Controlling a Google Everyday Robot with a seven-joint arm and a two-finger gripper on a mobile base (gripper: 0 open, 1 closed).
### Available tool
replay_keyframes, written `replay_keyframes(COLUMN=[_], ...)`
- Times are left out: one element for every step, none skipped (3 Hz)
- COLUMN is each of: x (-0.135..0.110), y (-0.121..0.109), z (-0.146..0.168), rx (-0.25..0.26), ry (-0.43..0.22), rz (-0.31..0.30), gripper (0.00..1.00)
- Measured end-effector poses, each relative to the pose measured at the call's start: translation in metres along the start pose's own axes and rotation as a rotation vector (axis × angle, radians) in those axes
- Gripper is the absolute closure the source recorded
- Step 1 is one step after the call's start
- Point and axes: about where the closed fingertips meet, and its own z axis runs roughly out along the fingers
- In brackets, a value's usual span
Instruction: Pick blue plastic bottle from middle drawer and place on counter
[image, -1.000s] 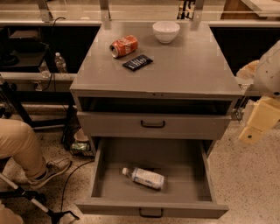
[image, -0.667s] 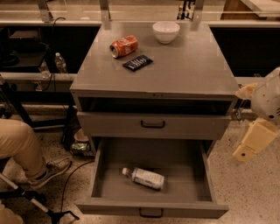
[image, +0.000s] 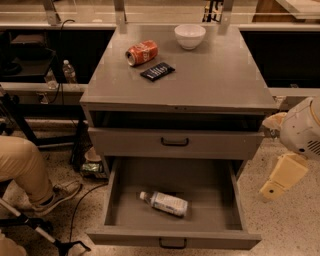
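Note:
The blue plastic bottle (image: 165, 202) lies on its side in the open middle drawer (image: 125, 220), white cap pointing left, slightly left of the drawer's centre. The drawer is pulled fully out, its black handle at the front bottom. The counter (image: 210, 80) is the flat grey top of the cabinet. My arm comes in from the right edge; its gripper (image: 280, 179) hangs to the right of the open drawer, outside the cabinet and above the floor, apart from the bottle.
On the counter lie a red soda can (image: 141, 52), a black snack packet (image: 157, 71) and a white bowl (image: 190, 36). A closed shallower drawer (image: 175, 142) sits above the open one. A seated person's leg and shoe (image: 35, 175) are at the left.
My arm has moved down and a little to the left beside the cabinet. The bottle and drawer have not moved.

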Motion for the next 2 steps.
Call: replay_keyframes(x=[0.001,-0.005], y=[0.008,0.029], z=[0.035,0.109], rx=[-0.033,-0.091], ry=[-0.047,-0.152], rz=[0.026,0.073], gripper=[0.0,0.0])
